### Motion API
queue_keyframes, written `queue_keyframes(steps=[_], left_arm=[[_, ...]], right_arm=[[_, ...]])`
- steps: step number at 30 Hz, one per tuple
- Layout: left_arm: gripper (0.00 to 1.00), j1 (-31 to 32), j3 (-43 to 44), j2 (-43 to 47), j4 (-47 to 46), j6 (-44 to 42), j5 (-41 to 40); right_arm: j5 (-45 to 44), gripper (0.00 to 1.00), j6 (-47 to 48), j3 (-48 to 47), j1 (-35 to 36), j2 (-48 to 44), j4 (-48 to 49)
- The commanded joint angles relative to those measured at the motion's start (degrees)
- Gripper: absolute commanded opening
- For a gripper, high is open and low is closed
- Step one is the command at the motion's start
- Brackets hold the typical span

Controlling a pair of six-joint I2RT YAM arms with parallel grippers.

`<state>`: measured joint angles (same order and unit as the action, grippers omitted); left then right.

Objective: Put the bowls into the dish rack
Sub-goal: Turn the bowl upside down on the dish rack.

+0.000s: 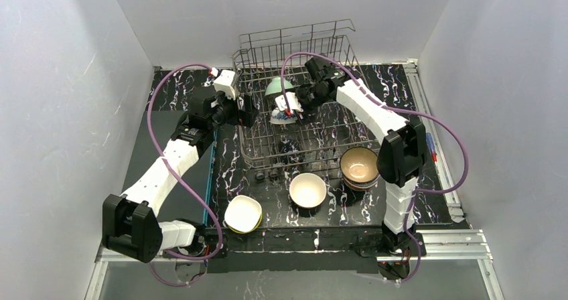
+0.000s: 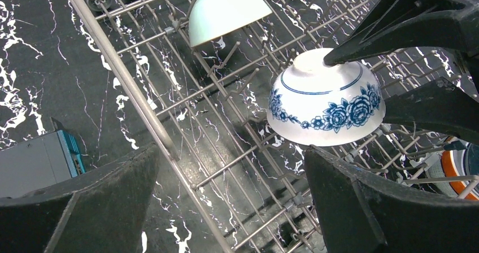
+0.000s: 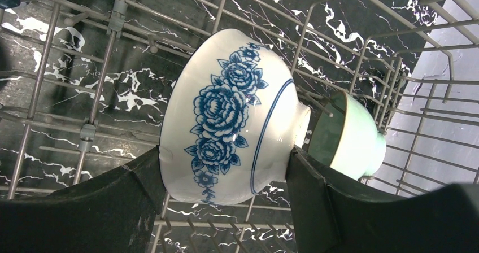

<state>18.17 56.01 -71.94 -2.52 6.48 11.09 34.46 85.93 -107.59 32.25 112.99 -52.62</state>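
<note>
Blue-flowered bowl (image 3: 226,112) gripped sideways by right gripper (image 3: 223,174), foot toward mint bowl (image 3: 353,145) at frame right; left gripper (image 2: 231,168) wide, empty

Your black, white-veined counter (image 1: 271,205) carries the rack (image 1: 303,51) at the back. Nearer you sit a yellow-rimmed bowl (image 1: 242,213), a white bowl (image 1: 308,190) and a tan-topped stack (image 1: 360,167).
</note>
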Motion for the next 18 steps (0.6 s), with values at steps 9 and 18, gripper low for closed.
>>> queue_keyframes(steps=[9, 18], left_arm=[[0.98, -0.3, 2.2, -0.4, -0.2, -0.1, 1.2], [0.98, -0.3, 2.3, -0.6, -0.1, -0.2, 1.2]], right_arm=[[-1.3, 0.01, -1.5, 2.3, 0.5, -7.5, 11.5], [-2.0, 0.01, -1.7, -1.3, 0.5, -4.3, 11.3]])
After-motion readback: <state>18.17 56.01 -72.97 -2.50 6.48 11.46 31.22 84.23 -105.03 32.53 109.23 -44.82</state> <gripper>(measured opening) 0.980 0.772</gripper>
